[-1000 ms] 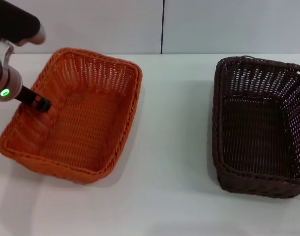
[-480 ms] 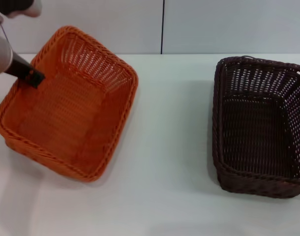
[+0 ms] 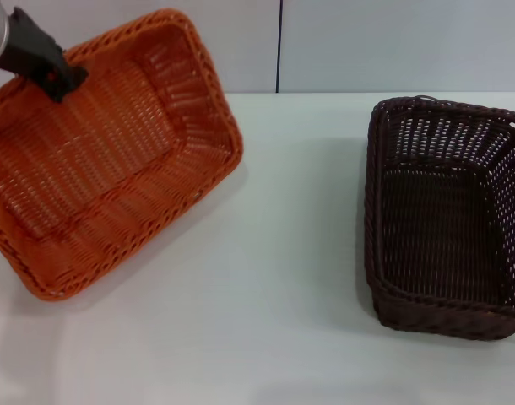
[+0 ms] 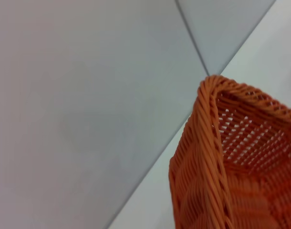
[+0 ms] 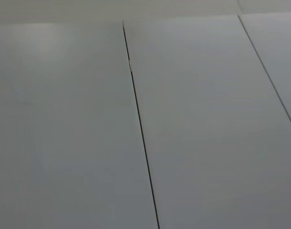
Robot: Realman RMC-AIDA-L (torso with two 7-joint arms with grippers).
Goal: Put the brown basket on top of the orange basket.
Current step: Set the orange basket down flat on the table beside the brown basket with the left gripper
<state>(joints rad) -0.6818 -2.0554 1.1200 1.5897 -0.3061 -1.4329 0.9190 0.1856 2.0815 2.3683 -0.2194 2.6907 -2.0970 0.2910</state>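
Left claw (image 3: pixel 55 80) clamped on orange basket (image 3: pixel 105 160) rim, tilted off bench (image 3: pixel 283 278); brown basket (image 3: pixel 447 224) sits apart. Rim-only hold probably slips if it swings; right claw unseen.

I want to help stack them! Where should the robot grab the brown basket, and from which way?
Probably the braided rim of the brown basket, pinched from above. It sits flat and upright on the table with its open top facing up, so the rim is free on every side. The long left side, facing the orange basket held by the left gripper, looks easiest.
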